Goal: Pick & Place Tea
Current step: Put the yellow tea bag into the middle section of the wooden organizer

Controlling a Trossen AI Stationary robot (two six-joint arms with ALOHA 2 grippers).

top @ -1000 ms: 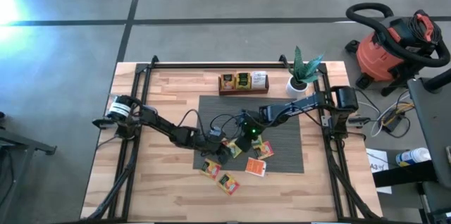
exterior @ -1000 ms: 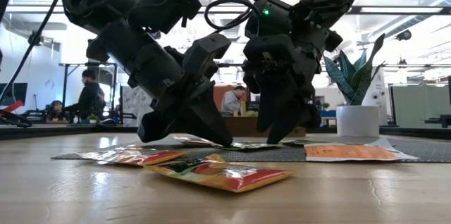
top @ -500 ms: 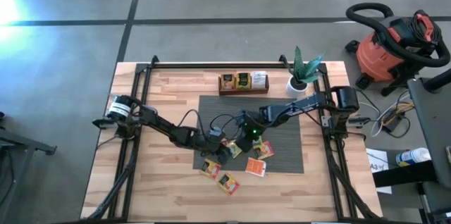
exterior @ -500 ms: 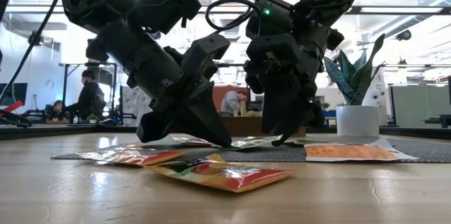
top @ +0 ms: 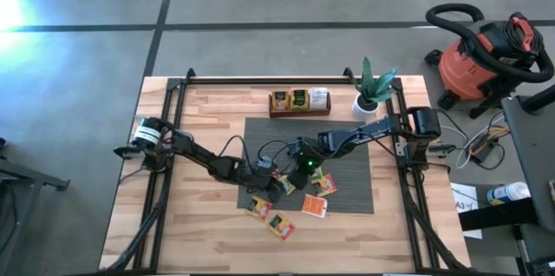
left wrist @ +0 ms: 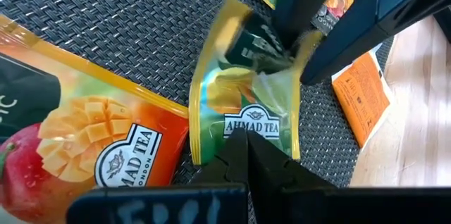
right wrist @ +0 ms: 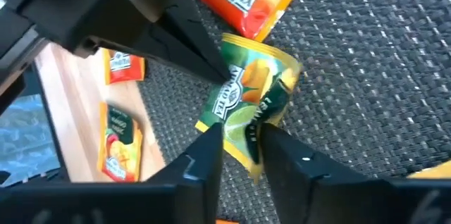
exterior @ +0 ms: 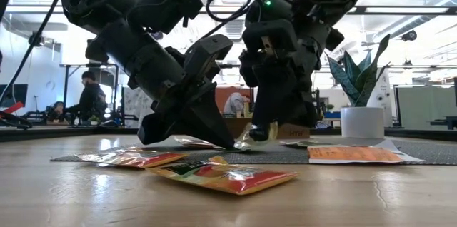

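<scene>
A green-and-yellow tea sachet (left wrist: 243, 90) lies on the grey ribbed mat (top: 347, 167), between my two grippers. My left gripper (left wrist: 243, 143) is shut, its tips down on one edge of the sachet. My right gripper (right wrist: 243, 157) is closing on the opposite edge. More orange-red sachets lie around: one beside it on the mat (left wrist: 77, 139), and others on the wood in front (top: 258, 207) (top: 280, 224) (top: 315, 206). My left gripper presses its shut fingertips on the sachet's edge by the printed label (left wrist: 246, 124), slanting down from the table's left. That edge stays flat on the mat. My right gripper is closing its two fingers around the sachet's opposite edge (right wrist: 243, 134), slanting down from the table's right. That edge is raised off the mat, and the sachet bends upward between the two grippers (exterior: 248, 138).
The long dark wooden tray (top: 299, 101), holding a few sachets, stands at the far side of the mat. A white potted plant (top: 371, 94) is next to it on the right. Bare wood lies to the left and the near side.
My right gripper has closed further around the sachet's edge and risen slightly. That edge has curled up off the mat, while the edge under my left gripper has stayed down.
</scene>
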